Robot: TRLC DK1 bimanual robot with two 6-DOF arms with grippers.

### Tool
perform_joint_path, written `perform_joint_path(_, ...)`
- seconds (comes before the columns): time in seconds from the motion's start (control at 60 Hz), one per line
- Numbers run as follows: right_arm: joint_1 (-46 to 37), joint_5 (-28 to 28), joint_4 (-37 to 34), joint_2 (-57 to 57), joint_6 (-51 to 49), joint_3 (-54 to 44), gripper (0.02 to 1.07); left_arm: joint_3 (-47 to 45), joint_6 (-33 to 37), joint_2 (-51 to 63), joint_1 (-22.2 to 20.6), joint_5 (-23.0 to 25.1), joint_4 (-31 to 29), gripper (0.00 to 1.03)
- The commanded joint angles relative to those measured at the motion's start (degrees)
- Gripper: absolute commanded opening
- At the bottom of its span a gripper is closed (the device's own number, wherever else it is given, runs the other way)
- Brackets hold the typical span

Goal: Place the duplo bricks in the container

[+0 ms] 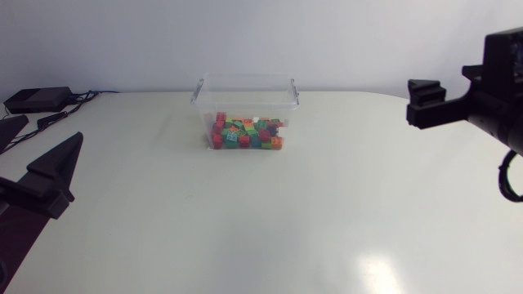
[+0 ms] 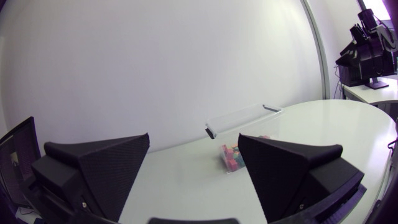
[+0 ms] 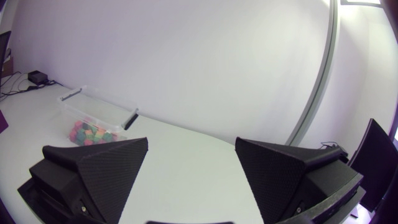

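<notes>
Clear plastic container (image 1: 245, 98) holds bright blocky duplo bricks (image 1: 245, 135), far on the glossy worktop (image 1: 327, 212); left gripper (image 2: 194, 138) and right gripper (image 3: 191, 142) fingers spread, empty.

Black box (image 1: 37, 100) on white table (image 1: 343, 204)

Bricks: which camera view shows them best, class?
Head view: the bricks lie in full sight inside the container. In the left wrist view a finger hides some; the right wrist view shows them small.
</notes>
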Motion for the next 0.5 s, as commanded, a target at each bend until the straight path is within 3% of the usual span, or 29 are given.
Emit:
perform_joint_path(0.0, -1.37, 0.75, -2.16, -4.54, -1.82, -3.16, 1.03, -2.12, 0.20, -2.18, 0.79, 0.04, 0.01, 0.99)
perform_joint_path(0.267, -2.77, 1.28, -7.78, -18.43, -3.31, -9.58, 1.03, -6.87, -1.29, -8.07, 2.54, 0.04, 0.98, 0.99)
perform_joint_path(0.483, -5.16, 1.40, -7.96, -29.35, -2.93, -16.44, 1.03, -11.56, -3.30, -14.46, 4.77, -0.14, 1.56, 0.99)
